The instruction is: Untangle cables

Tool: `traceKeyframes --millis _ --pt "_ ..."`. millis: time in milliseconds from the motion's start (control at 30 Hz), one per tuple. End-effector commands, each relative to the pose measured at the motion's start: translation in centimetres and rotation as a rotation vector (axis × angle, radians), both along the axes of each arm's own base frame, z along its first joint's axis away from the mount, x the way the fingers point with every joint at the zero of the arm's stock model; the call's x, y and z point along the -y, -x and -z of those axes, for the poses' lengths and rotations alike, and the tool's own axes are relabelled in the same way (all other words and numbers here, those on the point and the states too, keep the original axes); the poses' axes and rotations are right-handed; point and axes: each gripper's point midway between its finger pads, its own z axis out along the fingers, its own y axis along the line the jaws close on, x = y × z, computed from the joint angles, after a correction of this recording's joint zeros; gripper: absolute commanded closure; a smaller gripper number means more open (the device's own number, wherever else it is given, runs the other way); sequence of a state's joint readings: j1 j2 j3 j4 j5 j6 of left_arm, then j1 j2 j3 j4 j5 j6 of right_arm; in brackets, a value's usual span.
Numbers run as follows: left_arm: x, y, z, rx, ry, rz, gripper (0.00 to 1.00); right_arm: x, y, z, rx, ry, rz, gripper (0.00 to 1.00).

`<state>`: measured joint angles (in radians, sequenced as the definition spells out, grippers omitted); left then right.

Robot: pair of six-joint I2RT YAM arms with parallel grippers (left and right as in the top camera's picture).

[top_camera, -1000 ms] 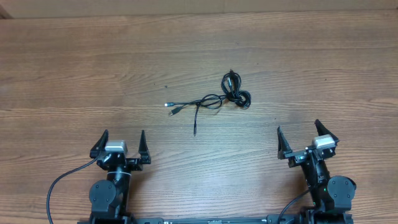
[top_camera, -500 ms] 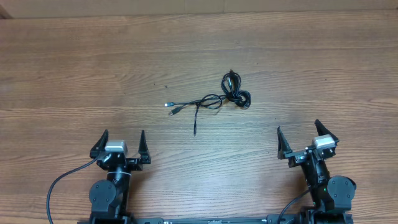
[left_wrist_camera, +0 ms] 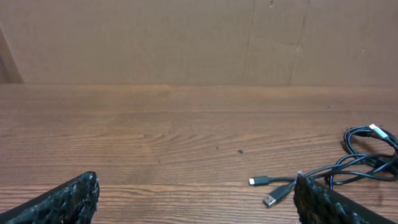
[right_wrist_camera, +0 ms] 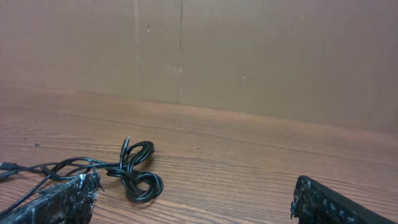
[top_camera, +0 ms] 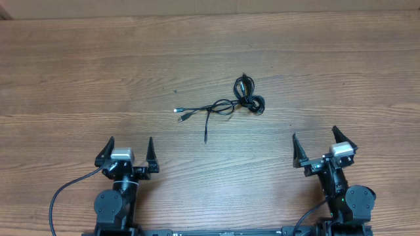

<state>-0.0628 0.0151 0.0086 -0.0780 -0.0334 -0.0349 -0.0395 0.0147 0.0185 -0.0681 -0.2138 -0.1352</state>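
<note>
Nothing has moved since the earlier frame: the left tool point(top_camera: 130, 147) and right tool point(top_camera: 315, 141), two in all, sit parked at the near edge, jaws fully spread and empty, evidently awaiting a first approach. Beyond them, mid-surface point(top_camera: 79, 65) and well apart from either, the cables point(top_camera: 226, 105) lie in one black tangle. Four plug ends point(top_camera: 185, 117) show, but the cord count is unclear.

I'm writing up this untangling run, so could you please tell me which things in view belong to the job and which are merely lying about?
Belongs to the job:
- cables, a black tangle lying mid-table
- left hand, open, clear of them
- right hand, open, clear of them

Just surroundings:
- wooden table
- cardboard wall behind it
</note>
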Motion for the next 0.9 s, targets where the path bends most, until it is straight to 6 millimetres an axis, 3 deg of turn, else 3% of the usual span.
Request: traceKeyframes --millis 0,633,867 --pt "-0.3 0.0 -0.1 0.008 0.014 -0.011 0.00 0.1 0.0 0.1 0.008 0.001 0.002 0.00" --pt "1.0 0.0 0.3 -0.014 0.049 0.059 0.01 0.1 0.0 0.1 0.008 0.001 0.002 0.00" --pt "1.0 0.5 -0.5 -0.046 0.033 0.060 0.00 0.1 0.0 0.1 0.008 0.001 0.002 0.00"
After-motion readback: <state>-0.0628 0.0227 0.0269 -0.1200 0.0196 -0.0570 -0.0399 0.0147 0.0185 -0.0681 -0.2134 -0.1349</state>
